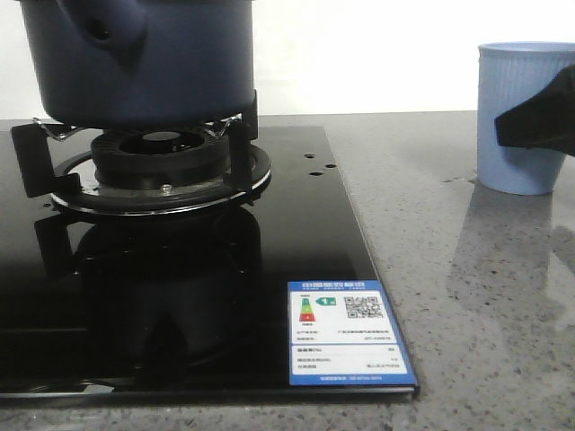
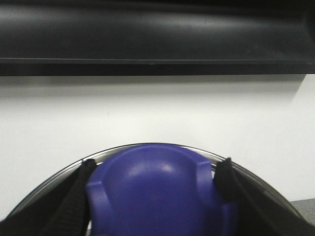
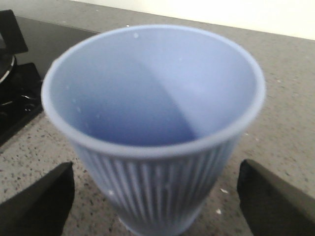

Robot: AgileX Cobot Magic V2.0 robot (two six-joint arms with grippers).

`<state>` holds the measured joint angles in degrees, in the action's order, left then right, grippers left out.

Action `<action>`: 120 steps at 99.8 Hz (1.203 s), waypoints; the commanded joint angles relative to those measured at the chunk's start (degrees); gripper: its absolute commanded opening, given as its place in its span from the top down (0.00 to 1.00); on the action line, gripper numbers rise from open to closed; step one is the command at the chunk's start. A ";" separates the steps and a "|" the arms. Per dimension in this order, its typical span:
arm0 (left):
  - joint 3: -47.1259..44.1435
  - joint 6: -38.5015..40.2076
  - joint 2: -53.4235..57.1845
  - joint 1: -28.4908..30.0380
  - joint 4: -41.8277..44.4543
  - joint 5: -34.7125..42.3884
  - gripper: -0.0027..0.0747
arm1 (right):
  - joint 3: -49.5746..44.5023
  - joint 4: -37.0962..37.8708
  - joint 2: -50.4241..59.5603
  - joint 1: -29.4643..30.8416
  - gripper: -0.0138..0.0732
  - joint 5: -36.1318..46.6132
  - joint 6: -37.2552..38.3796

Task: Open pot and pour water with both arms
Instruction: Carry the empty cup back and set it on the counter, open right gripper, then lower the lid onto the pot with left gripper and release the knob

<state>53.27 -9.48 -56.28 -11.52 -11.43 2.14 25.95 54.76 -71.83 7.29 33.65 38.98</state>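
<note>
Speckled grey stone makes up the tabletop (image 1: 467, 296), with a glossy black glass hob (image 1: 180, 314) set on it against a white wall. On the hob's burner grate (image 1: 153, 171) sits the pot (image 1: 144, 63), dark navy, its stubby hollow handle (image 1: 112, 27) facing the camera. In the left wrist view the left end effector (image 2: 155, 179) has its two black fingers (image 2: 78, 196) pressed against either side of a blue lid knob (image 2: 157, 191), clamped on it by the look of it. If that grip is shallow, the lid could slip and drop back onto the pot. Well apart to the right stands the light blue ribbed cup (image 3: 152, 132), empty. The right end effector (image 3: 155, 196) has its fingers spread wide on both sides of the cup, not touching; closing off-centre could tip so light a cup or crush it.
</note>
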 commanded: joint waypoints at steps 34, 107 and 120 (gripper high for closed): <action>1.87 0.22 1.28 -1.44 -0.27 6.06 0.48 | -5.84 -1.26 16.20 0.22 0.14 -3.13 5.21; 1.87 0.22 -11.36 -17.89 -0.27 12.78 0.48 | -10.85 -0.89 36.10 0.22 0.14 -6.03 8.16; 1.87 0.22 -13.48 -17.99 -0.27 14.15 0.48 | -10.85 -0.89 36.10 0.22 0.14 -6.03 8.16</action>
<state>53.27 -9.48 -70.28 -29.06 -11.43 8.41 13.67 54.95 -35.86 7.29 25.48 46.92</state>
